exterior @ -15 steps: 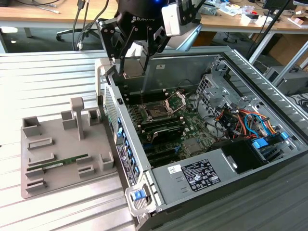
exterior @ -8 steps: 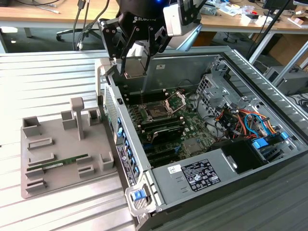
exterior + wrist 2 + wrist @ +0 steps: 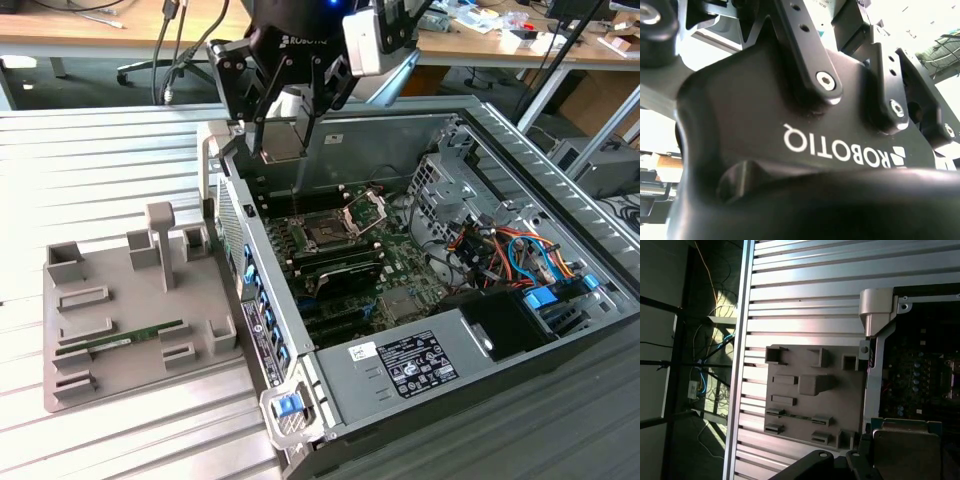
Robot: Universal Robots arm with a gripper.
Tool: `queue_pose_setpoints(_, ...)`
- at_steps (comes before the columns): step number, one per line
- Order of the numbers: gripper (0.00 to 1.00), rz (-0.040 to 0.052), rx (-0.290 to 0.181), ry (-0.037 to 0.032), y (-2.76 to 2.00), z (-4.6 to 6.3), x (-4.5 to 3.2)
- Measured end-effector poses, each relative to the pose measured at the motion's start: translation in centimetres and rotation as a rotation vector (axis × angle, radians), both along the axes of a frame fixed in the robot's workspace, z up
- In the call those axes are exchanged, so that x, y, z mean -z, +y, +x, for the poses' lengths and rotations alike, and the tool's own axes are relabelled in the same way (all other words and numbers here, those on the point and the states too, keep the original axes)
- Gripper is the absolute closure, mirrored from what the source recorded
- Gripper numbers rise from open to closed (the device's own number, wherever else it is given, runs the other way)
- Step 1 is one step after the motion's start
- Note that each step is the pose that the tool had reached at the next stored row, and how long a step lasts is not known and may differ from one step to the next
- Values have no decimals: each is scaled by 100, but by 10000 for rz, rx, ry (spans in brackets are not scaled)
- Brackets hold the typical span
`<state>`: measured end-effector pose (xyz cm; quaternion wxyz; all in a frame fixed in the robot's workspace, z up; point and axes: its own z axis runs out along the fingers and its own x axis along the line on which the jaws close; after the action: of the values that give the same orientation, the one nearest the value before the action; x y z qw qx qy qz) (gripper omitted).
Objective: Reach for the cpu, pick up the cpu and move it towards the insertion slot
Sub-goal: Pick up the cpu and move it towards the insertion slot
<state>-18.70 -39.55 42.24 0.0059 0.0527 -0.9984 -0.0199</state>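
Fingers (image 3: 262, 110) closed on the cpu's edges | cpu (image 3: 283, 138) held flat between fingertips, pale top also seen in first wrist view (image 3: 904, 452) | gripper (image 3: 283, 152) raised over the open computer case (image 3: 520, 140) | insertion slot (image 3: 327, 234) below on green board, well apart, frame open | grey fixture tray (image 3: 130, 330) off to the side, outside the case.

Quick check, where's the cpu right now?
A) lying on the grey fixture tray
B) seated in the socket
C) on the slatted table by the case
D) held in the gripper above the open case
D: in the exterior view the cpu hangs between the fingers of the gripper above the case's rear edge, clear of the insertion slot, whose frame stands open and empty.
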Motion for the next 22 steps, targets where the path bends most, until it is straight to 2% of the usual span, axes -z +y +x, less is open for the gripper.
queue_pose_setpoints(22,45,0,0,0,0,136,9)
